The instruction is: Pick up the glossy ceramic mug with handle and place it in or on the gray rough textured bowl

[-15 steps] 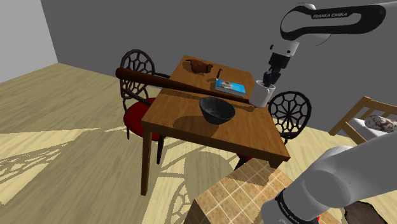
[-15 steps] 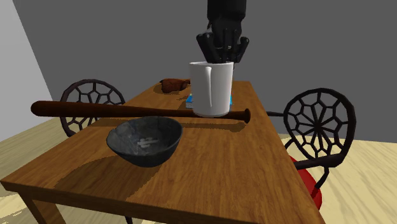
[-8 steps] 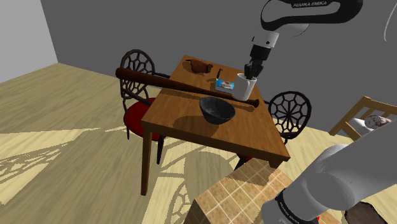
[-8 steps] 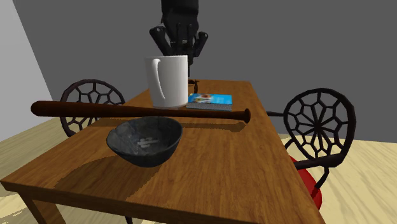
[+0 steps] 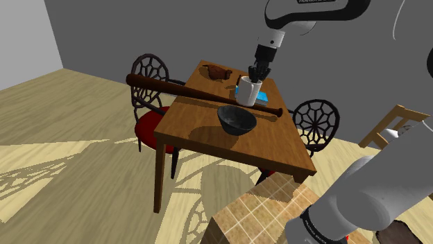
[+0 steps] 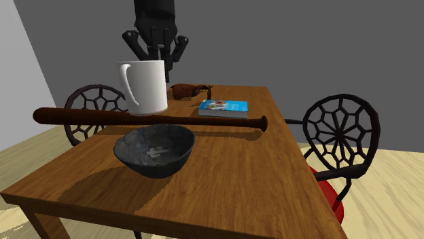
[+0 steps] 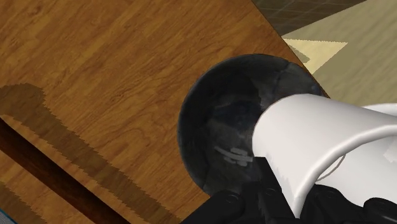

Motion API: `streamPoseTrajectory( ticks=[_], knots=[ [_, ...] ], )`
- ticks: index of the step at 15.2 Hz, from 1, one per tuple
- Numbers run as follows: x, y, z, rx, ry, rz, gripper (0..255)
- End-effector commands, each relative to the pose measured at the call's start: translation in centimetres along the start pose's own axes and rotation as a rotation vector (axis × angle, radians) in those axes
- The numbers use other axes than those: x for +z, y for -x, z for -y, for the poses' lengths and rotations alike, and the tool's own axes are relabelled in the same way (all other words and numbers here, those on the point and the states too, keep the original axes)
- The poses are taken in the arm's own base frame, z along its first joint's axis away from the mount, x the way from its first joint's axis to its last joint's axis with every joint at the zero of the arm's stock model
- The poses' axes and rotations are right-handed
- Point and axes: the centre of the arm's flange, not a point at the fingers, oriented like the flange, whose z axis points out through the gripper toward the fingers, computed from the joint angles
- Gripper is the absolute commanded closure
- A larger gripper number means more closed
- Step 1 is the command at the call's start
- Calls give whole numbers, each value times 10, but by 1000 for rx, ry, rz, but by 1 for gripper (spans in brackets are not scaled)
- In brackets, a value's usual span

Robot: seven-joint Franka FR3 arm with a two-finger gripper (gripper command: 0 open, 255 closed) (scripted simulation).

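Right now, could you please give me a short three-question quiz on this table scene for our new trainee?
1. True or false: the tool is shut on the white mug.
2. Which thing lies on the table between the dark grey bowl and the blue book? A) a wooden bat B) a spoon C) a plate
3. Fill in: in the second exterior view, the mug's handle points to that view's ____.

Key: 1 true; 2 A; 3 left.
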Motion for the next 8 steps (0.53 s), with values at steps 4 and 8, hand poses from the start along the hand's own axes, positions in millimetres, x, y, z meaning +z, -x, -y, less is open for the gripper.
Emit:
streamPoseTrajectory(
  ticks=[4, 8],
  knots=[
    [26, -4, -1, 0, 0, -1, 255],
    [47, -6, -2, 0, 0, -1, 255]
  ],
)
